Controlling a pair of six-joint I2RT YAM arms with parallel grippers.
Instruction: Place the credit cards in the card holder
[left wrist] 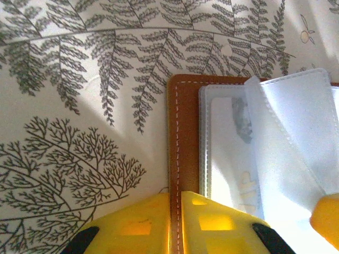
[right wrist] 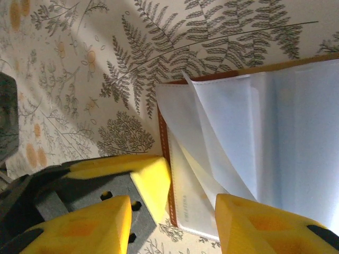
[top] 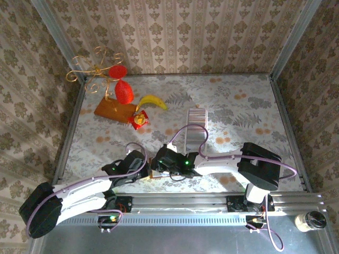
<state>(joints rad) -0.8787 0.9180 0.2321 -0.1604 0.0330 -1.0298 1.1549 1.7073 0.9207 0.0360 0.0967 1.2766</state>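
Card holder: we found the card holder [left wrist: 183, 132] lying open on the table, its clear sleeves fanned up, between the two grippers near the arm bases.
Left gripper: the left gripper [left wrist: 175, 210] had its jaws pinched together on the holder's brown leather edge.
Right gripper: the right gripper [right wrist: 172, 225] had its jaws apart, astride the sleeves, clamping nothing.
Credit cards: the credit cards [top: 195, 131] lay beyond the holder, the strip's long axis running away from the bases.
Nearer arm: we judged the right.
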